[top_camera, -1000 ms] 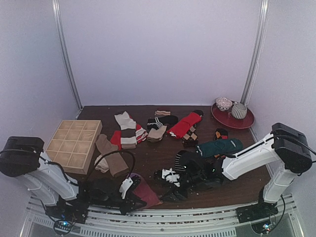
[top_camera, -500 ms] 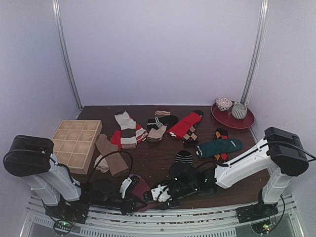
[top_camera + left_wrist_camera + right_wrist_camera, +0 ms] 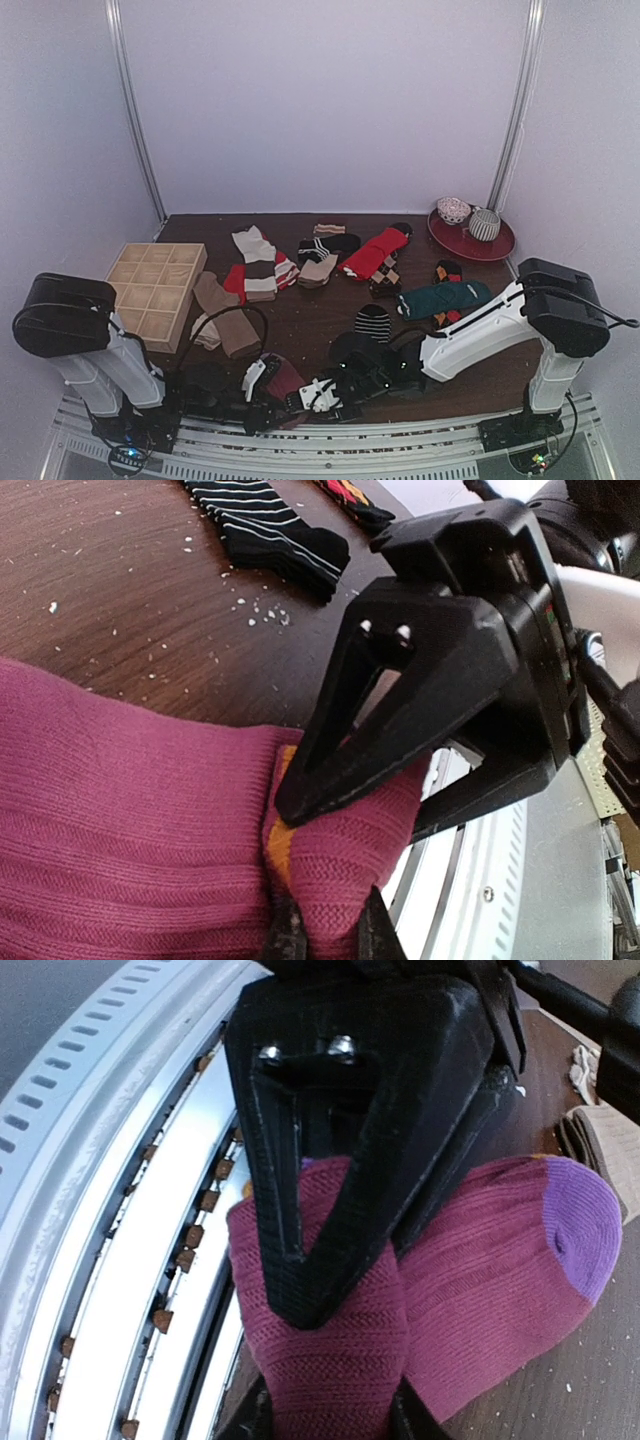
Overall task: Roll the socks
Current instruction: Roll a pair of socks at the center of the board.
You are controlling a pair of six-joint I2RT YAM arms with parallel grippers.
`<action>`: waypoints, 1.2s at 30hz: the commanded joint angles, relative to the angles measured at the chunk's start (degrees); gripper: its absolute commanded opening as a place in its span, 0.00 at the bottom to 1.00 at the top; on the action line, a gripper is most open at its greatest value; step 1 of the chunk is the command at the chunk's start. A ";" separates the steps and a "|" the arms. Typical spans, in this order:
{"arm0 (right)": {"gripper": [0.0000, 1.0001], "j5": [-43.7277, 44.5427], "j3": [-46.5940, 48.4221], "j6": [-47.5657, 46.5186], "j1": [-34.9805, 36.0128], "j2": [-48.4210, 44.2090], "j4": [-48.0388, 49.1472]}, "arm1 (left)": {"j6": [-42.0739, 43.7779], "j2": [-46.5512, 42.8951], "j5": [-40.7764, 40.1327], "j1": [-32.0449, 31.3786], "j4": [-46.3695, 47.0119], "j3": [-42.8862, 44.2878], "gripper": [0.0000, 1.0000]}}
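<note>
A magenta-purple sock lies at the near table edge between my two grippers. My left gripper is shut on its folded end, where a strip of orange shows. My right gripper faces it from the other side, shut on the same fold of magenta fabric; the sock's purple toe points away. From above, the left gripper and right gripper nearly meet. A black-and-white striped sock lies just behind them.
Other socks are spread over the table: dark teal, red, tan, cream-striped. A wooden compartment box stands at the left. A red plate with bowls sits at the back right. The metal rail runs beside the grippers.
My right arm has swung left from the striped sock to the near edge, and its jaws have narrowed onto the magenta sock. The left gripper has held still.
</note>
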 commanded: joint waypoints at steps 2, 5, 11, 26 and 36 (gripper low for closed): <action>0.22 -2.72 4.73 6.09 -0.57 2.76 -8.32 | 0.44 1.71 2.80 0.23 -16.87 -2.16 0.20; 0.19 -5.47 5.21 12.09 -1.34 3.76 -10.70 | 3.79 -3.11 -0.68 0.29 -21.36 -0.76 0.49; 0.18 -8.21 7.65 23.48 -3.35 7.60 -17.99 | 11.73 -14.04 -7.67 0.30 -35.70 4.70 0.74; 0.17 -19.18 15.73 35.08 -10.99 15.50 -34.10 | 28.43 -28.39 -13.81 -1.34 -23.65 -0.96 0.84; 0.18 -17.64 21.84 33.33 -11.92 20.23 -41.64 | 37.41 -20.01 -12.31 -1.55 -20.85 4.72 0.85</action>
